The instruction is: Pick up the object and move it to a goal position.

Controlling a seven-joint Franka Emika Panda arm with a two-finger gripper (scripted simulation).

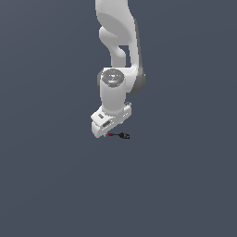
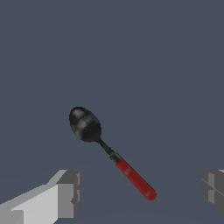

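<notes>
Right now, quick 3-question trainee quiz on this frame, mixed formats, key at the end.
1. True or false: the gripper is shut on the spoon.
2. What colour is the spoon's handle in the wrist view: (A) black, (B) red, (C) white?
3. In the exterior view, which end of the spoon lies nearest the gripper: the red handle or the dark bowl?

Key:
1. False. The fingers stand wide apart, the spoon lying free between them.
2. B.
3. The red handle.
</notes>
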